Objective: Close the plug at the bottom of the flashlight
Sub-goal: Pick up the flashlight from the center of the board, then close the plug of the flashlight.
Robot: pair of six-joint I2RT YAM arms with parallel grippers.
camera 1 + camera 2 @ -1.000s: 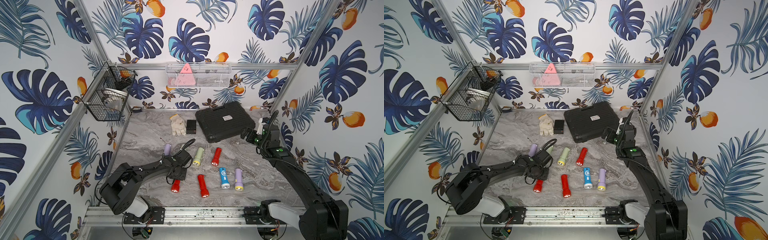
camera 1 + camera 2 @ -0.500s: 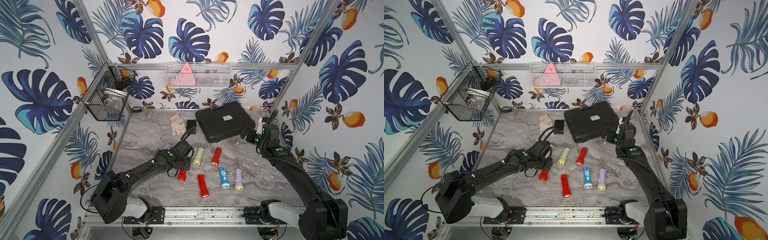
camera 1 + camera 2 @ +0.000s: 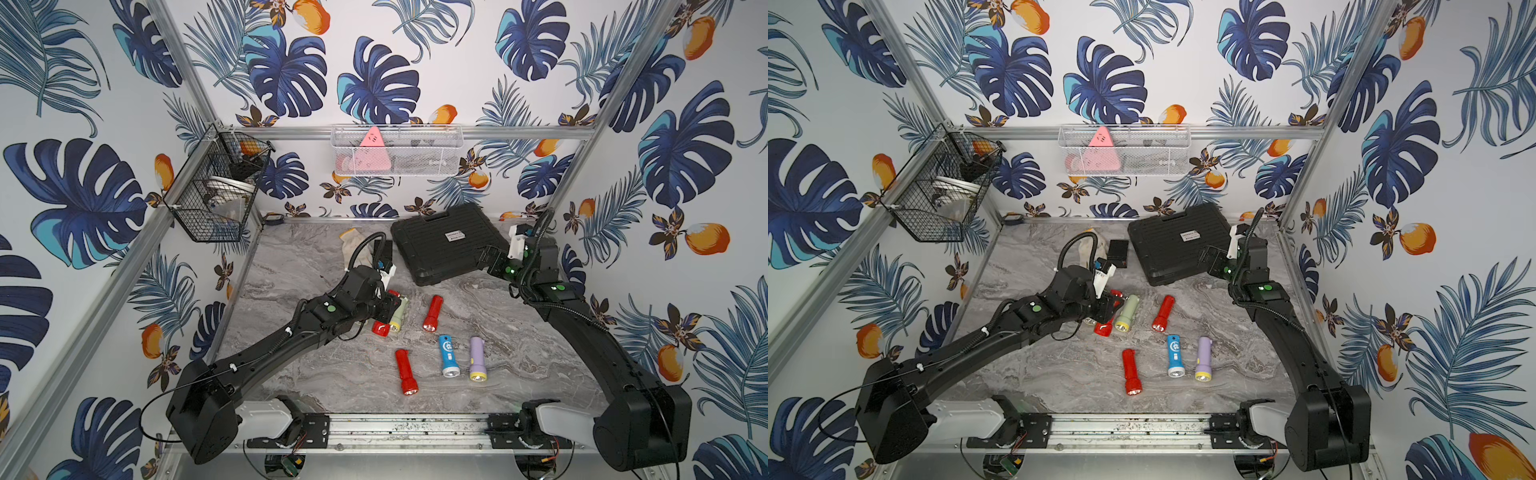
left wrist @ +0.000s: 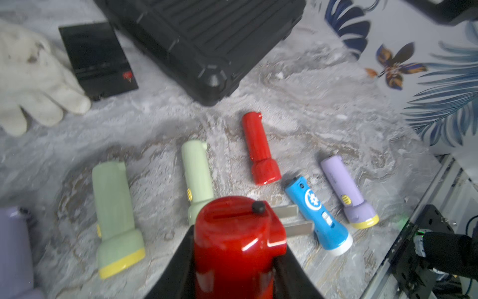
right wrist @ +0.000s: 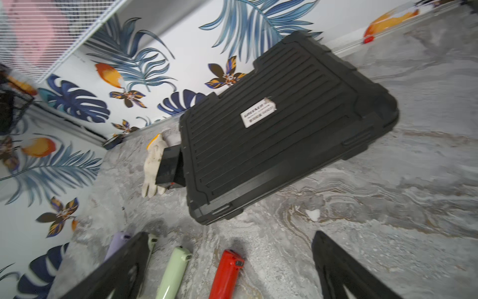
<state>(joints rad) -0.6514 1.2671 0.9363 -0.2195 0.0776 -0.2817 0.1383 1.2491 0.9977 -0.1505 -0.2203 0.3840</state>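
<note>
My left gripper (image 4: 234, 259) is shut on a red flashlight (image 4: 232, 233), with one black finger on each side of its body. The flashlight's bottom end faces the wrist camera, and its plug (image 4: 289, 211) stands folded out sideways, showing two metal prongs. In both top views this red flashlight (image 3: 380, 326) (image 3: 1104, 328) hangs in the left gripper (image 3: 384, 309) beside a green flashlight (image 3: 398, 316). My right gripper (image 3: 486, 259) (image 5: 229, 234) stands open and holds nothing, at the front edge of the black case (image 3: 444, 245).
Loose on the marble table lie two red flashlights (image 3: 432, 312) (image 3: 405, 371), a blue one (image 3: 448, 354) and a purple one (image 3: 477, 358). A white glove (image 3: 353, 245) and a small black box (image 3: 382, 251) sit behind the left arm. Wire baskets (image 3: 216, 195) (image 3: 395, 149) hang on the walls.
The left arm has carried the red flashlight from the front left toward the back and right, up next to the green flashlight. The right arm has moved slightly and stayed open.
</note>
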